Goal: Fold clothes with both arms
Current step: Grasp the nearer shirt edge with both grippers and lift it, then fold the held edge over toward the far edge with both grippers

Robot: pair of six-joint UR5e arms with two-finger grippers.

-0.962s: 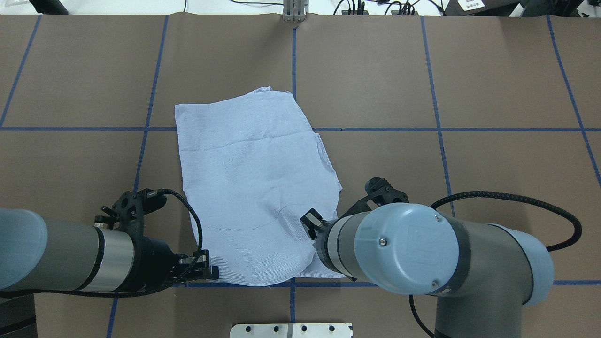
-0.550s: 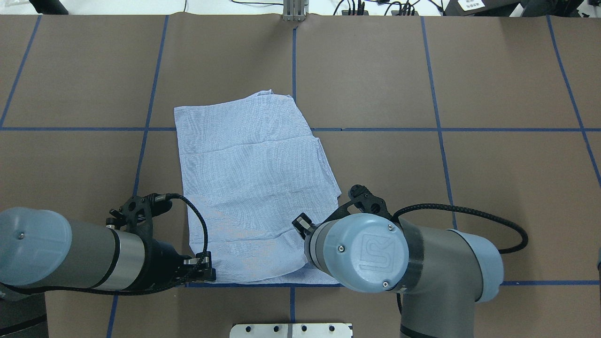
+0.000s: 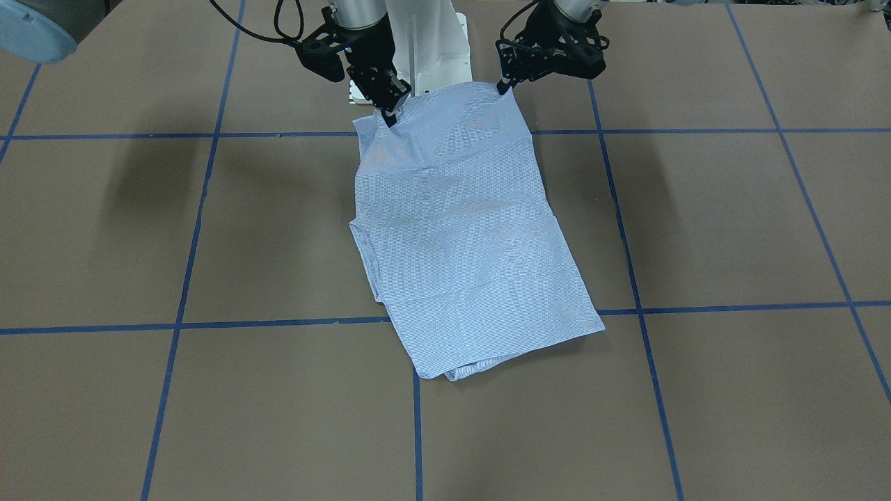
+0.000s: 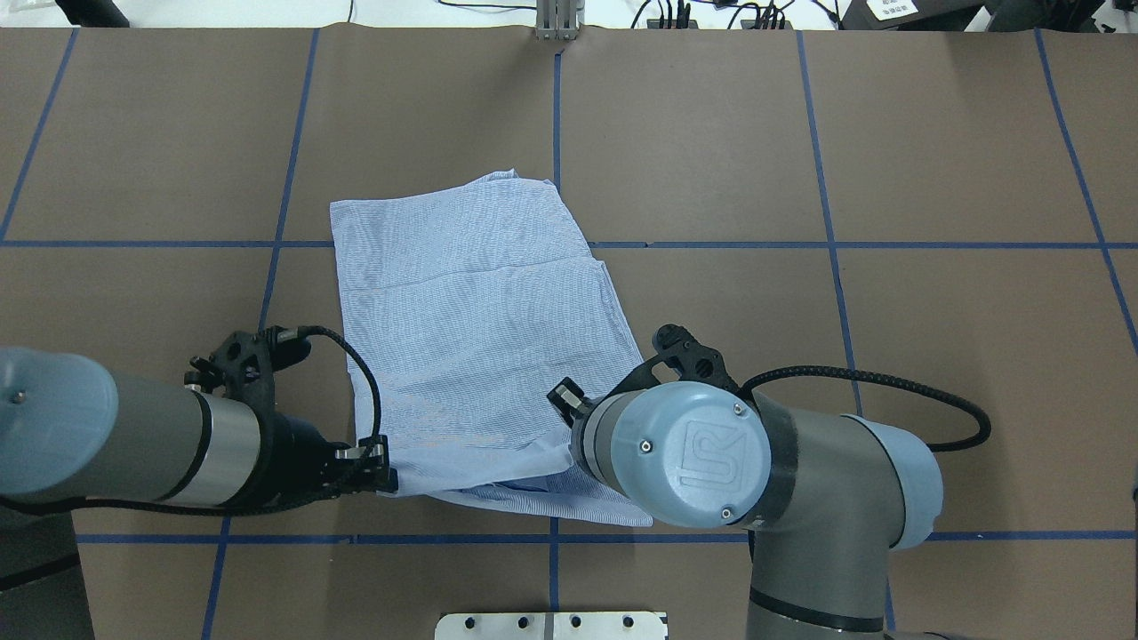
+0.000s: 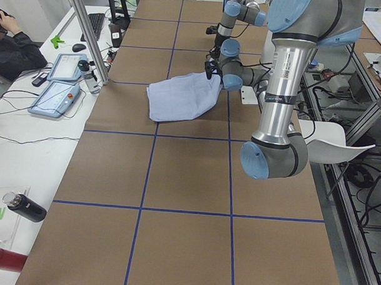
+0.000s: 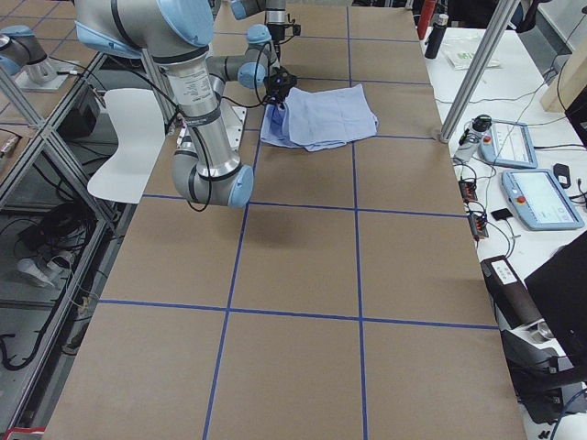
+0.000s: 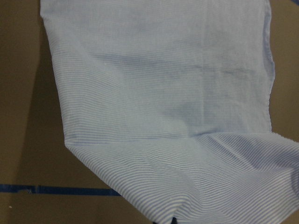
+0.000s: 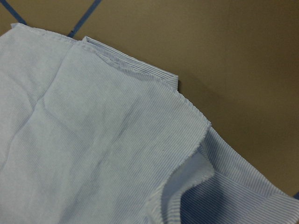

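Observation:
The light blue striped shirt (image 4: 480,329) lies folded into a rough rectangle on the brown table, also seen in the front view (image 3: 466,236). My left gripper (image 4: 384,476) is shut on the shirt's near left corner and holds it off the table. In the front view this left gripper (image 3: 502,88) pinches the corner at the view's right. My right gripper (image 3: 388,113) is shut on the other near corner; in the overhead view its own arm hides it. A lower layer of cloth (image 4: 578,508) stays on the table under the raised edge. Both wrist views show striped fabric (image 7: 163,93) (image 8: 93,154), brown table and blue tape.
Blue tape lines (image 4: 556,116) divide the brown table into squares. The white pedestal base (image 4: 551,625) sits at the near edge between the arms. A side desk holds teach pendants (image 5: 61,82), and a person (image 5: 15,46) sits there.
Both grippers have moved away from the near tape line toward the table's middle. The shirt's near edge has moved with them, uncovering a lower layer.

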